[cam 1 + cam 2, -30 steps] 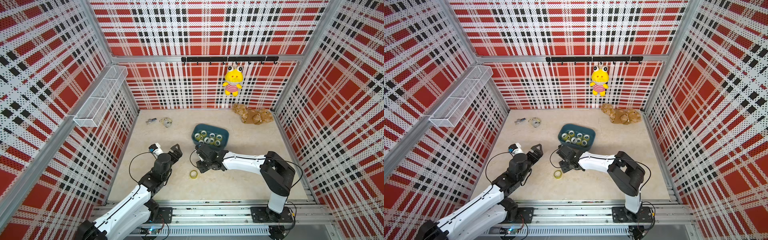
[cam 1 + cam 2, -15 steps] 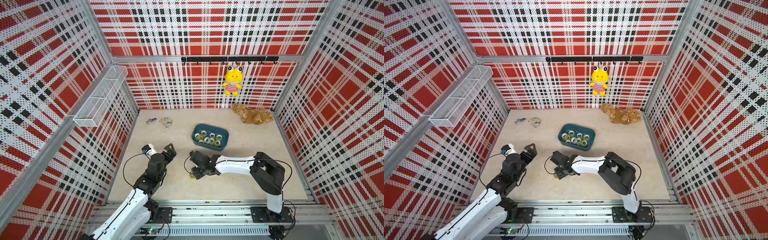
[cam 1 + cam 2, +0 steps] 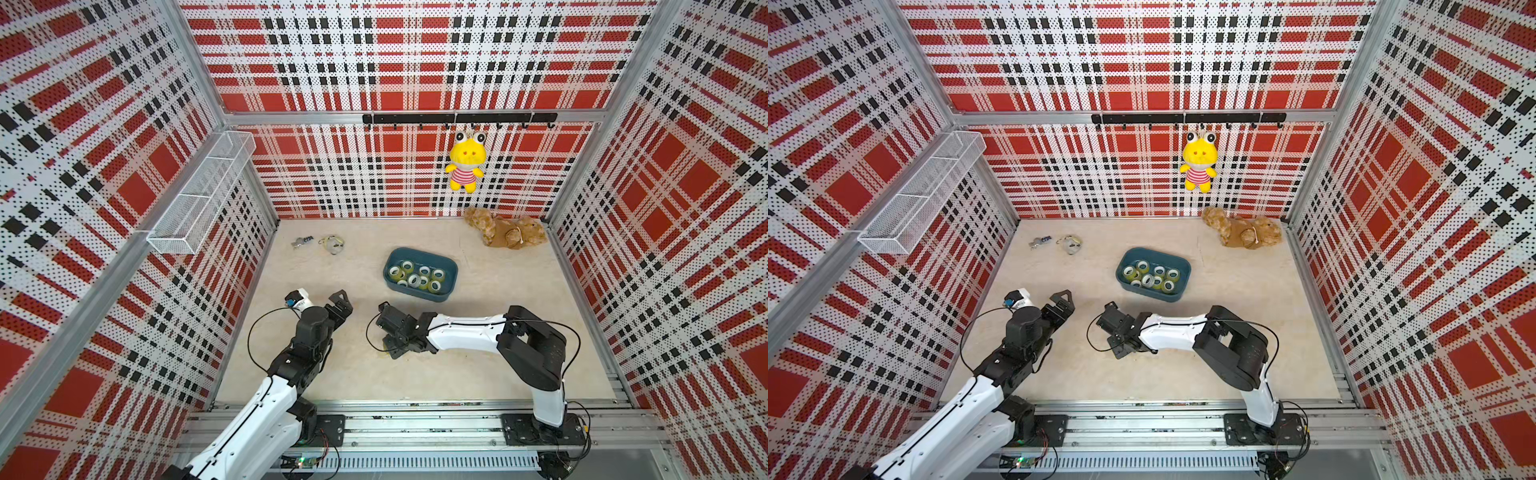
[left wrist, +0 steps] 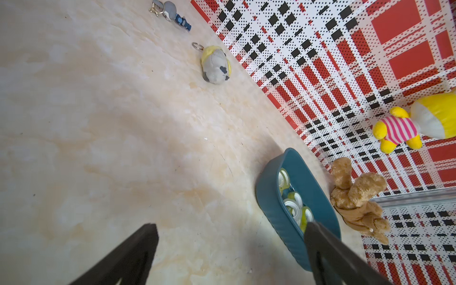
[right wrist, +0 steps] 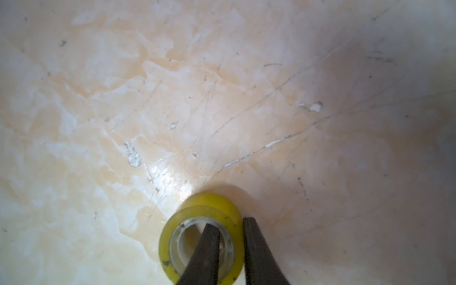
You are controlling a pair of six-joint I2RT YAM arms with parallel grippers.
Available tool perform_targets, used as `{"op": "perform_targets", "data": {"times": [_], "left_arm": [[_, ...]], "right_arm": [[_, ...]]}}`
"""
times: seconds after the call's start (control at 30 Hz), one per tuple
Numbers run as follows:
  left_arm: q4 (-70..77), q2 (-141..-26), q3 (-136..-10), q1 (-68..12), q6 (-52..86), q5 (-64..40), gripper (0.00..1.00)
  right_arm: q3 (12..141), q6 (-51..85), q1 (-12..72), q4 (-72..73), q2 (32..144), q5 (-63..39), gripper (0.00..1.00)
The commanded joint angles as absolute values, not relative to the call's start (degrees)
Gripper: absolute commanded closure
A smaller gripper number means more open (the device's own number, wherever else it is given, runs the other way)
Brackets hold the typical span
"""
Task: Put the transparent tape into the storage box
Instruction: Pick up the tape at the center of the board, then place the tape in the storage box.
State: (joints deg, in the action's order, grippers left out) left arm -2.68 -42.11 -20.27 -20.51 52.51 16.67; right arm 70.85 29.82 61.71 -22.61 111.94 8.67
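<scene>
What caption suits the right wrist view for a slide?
Right pincer pinching the wall of a tape roll on the beige tabletop.

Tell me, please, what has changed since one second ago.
The right gripper moved from beside the box down onto the loose tape and closed on its wall, one finger in the core. The left gripper shifted slightly away from the box, open. The box and its rolls stayed put.

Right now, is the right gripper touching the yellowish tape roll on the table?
Touching. In the right wrist view the right gripper straddles the wall of the tape roll, one finger inside the core, one pressed against its outside, no gap showing.
</scene>
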Motion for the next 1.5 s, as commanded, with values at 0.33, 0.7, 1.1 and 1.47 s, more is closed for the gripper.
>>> {"op": "perform_targets", "data": {"times": [0.33, 0.7, 1.1, 1.47], "left_arm": [[-3.1, -45.7, -24.5, -27.4, 53.7, 20.3, 0.00], [1.5, -54.3, -27.1, -32.5, 54.4, 21.6, 0.00], [4.5, -59.6, -27.3, -34.9, 53.6, 21.9, 0.00], [4.3, -59.1, -25.1, -33.5, 51.0, 22.4, 0.01]], "right_arm": [[65.5, 28.8, 59.6, -25.3, 99.5, 11.4, 1.00], [66.7, 22.8, 48.8, -28.3, 86.1, 7.9, 1.00], [80.8, 17.1, 34.5, -29.2, 100.2, 1.1, 1.00], [95.0, 15.8, 30.2, -31.6, 121.3, 1.7, 0.95]]}}
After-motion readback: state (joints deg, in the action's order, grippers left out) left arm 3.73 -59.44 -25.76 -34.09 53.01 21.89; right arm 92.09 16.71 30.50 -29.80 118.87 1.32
